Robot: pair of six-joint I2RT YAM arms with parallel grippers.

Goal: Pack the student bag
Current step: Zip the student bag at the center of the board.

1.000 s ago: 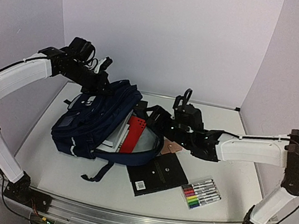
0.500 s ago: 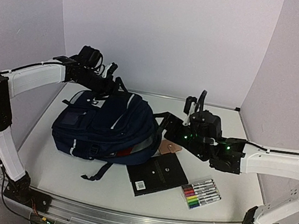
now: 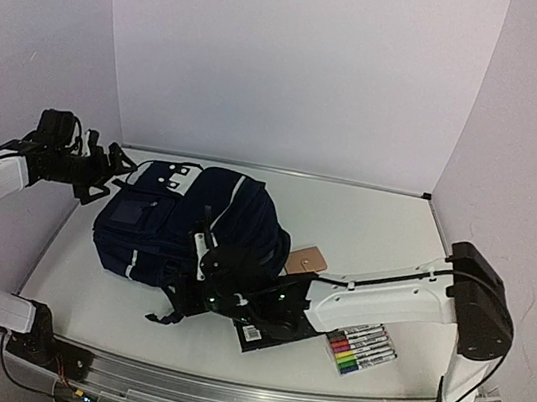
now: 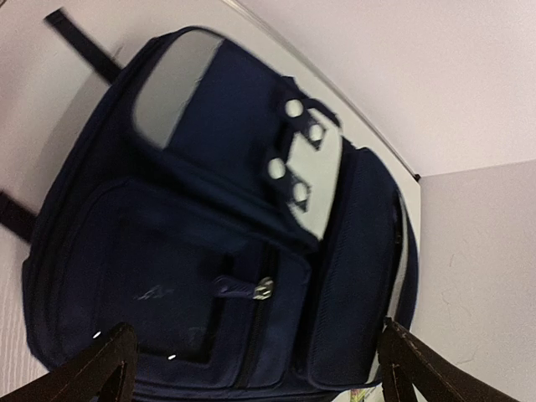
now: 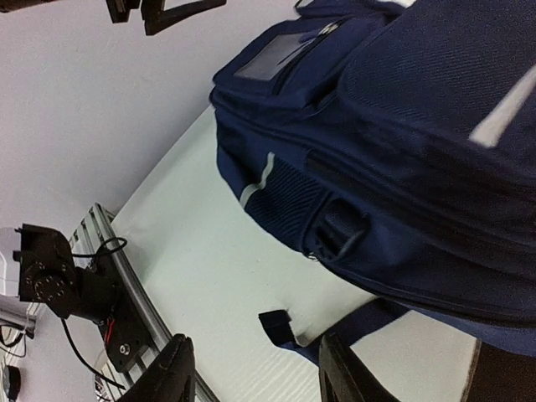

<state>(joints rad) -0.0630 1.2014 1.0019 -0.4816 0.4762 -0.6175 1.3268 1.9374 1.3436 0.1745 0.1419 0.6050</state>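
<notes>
The student bag (image 3: pixel 185 219), a navy backpack with white stripes, lies flat at centre-left of the table, and nothing inside it shows. My left gripper (image 3: pixel 101 171) hovers just off its far-left corner, open and empty. In the left wrist view the student bag (image 4: pixel 226 226) fills the frame ahead of the wide-spread left gripper (image 4: pixel 260 381). My right gripper (image 3: pixel 192 291) reaches across the bag's near edge. In the right wrist view the right gripper (image 5: pixel 255 377) stands part open over bare table, with a loose strap end (image 5: pixel 276 322) lying ahead of it and nothing held.
A black notebook (image 3: pixel 259 333) lies partly under my right arm. A pack of coloured markers (image 3: pixel 361 348) sits at front right. A small tan item (image 3: pixel 307 260) rests by the bag's right side. The metal rail (image 5: pixel 126 276) runs along the table's near edge.
The left gripper opened, let go of the bag's top and drew back to the left. The bag dropped flat, hiding the red and white things inside. The right arm swung to the bag's near side, jaws narrowing.
</notes>
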